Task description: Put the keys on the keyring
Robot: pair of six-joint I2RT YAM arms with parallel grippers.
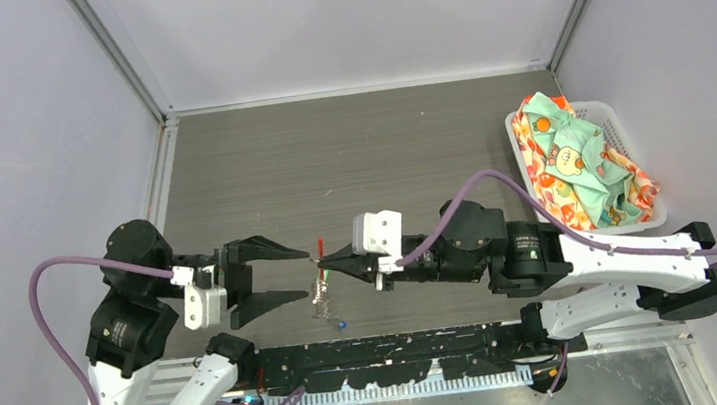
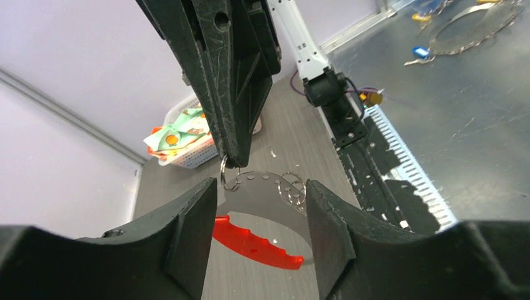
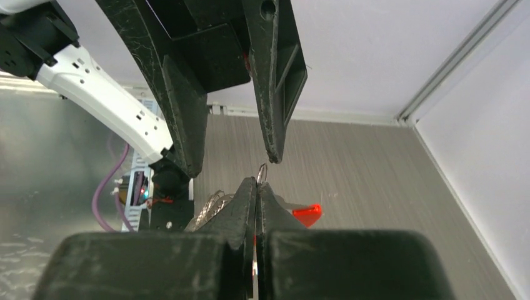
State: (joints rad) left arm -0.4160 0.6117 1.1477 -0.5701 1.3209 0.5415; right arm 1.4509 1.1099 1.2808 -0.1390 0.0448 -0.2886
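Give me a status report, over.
Left gripper open, empty. Right gripper shut on keyring. Blue key lies loose near it. Nothing blocking.

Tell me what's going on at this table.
The right gripper is shut on the keyring, holding it by a small ring over the table. The left gripper faces it, its jaws open on either side of the keyring. A blue-headed key lies on the table near the arms' bases, not yet on the ring.

2 white-and-black arms (image 1: pixel 632 256), purple cables (image 1: pixel 481 177), black fingers (image 1: pixel 264 248).
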